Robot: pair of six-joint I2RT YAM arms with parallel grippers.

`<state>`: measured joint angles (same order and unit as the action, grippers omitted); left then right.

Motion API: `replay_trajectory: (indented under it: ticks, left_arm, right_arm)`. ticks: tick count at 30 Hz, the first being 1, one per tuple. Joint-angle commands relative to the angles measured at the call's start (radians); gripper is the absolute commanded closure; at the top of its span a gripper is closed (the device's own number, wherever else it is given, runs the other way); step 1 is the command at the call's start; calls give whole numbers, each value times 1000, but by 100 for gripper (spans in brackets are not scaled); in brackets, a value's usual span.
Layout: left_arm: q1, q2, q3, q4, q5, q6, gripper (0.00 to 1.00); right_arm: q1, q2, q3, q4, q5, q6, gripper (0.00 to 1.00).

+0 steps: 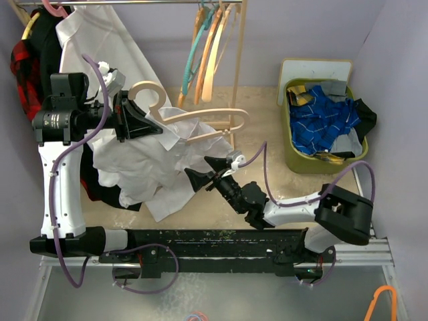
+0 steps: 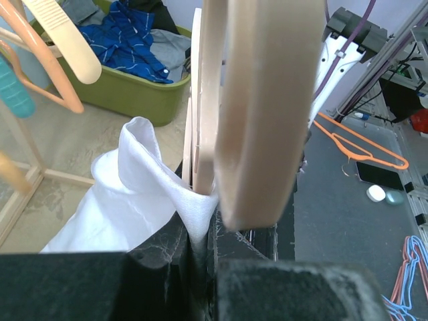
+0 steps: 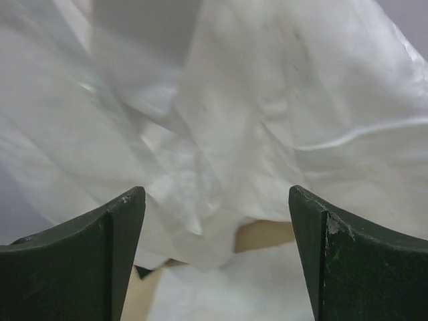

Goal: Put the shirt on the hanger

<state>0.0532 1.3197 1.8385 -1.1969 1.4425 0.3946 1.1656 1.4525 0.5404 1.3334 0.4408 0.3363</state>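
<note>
The tan wooden hanger (image 1: 200, 119) is held up in the air, hook (image 1: 148, 92) to the left and shoulders reaching right. My left gripper (image 1: 155, 127) is shut on its neck with a fold of the shirt pinched in too; the left wrist view shows the hanger (image 2: 257, 100) and white cloth (image 2: 140, 187) wedged in the gripper (image 2: 200, 231). The wrinkled white shirt (image 1: 150, 167) hangs below the hanger in a bunch. My right gripper (image 1: 200, 172) is open at the shirt's right edge; in its wrist view the gripper (image 3: 217, 221) faces the shirt (image 3: 267, 100), empty.
A clothes rack with teal, pink and pale hangers (image 1: 204, 47) stands at the back. A smooth white garment (image 1: 100, 37) and dark clothes (image 1: 27, 63) hang at the back left. A green bin (image 1: 294, 157) with blue cloth stands at the right. An orange hanger (image 1: 382, 301) lies at the near right.
</note>
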Motion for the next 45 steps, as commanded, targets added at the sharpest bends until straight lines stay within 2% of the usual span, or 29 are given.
replay_trajectory:
  ticks: [1,5,13,16,17,18,19,20,25,28,32,37,38,40,42,45]
  left_arm:
    - [10,-26,0,34,67,-18,100]
    - [10,-25,-2,29,73,-15,100]
    - [10,-28,-17,30,65,-13,100]
    - [11,-29,-21,31,62,-13,100]
    - [11,-30,-22,33,62,-13,100]
    - [11,-31,-25,33,60,-12,100]
    - [11,-31,-24,34,57,-13,100]
    - [11,-33,-25,33,53,-11,100]
    - [11,-21,14,-8,-24,51,100]
    - [11,37,160,-219,-126,285,100]
    - [11,60,254,-294,-288,417,100]
    - [10,71,308,-351,-358,549,100]
    - [11,72,308,-350,-367,555,100]
    - [11,75,303,-349,-371,556,100]
    - [11,74,293,-349,-360,552,100]
    - [11,75,280,-351,-337,549,100]
  right_arm:
    - [5,55,44,140,107,-157,13]
    - [19,98,81,122,169,-197,20]
    - [20,167,181,69,160,-218,29]
    - [20,196,223,34,161,-221,37]
    - [20,202,231,33,167,-224,44]
    - [20,206,236,34,179,-229,61]
    - [21,206,238,36,199,-233,85]
    - [20,201,233,37,220,-238,100]
    - [-10,95,74,99,235,-160,100]
    - [-84,-19,-54,90,208,21,100]
    - [-208,-125,-190,79,78,222,100]
    - [-388,-165,-278,79,-154,456,100]
    - [-414,-161,-291,98,-190,474,95]
    - [-428,-166,-304,131,-246,443,65]
    - [-428,-188,-291,122,-316,359,45]
    - [-429,-222,-266,118,-372,284,5]
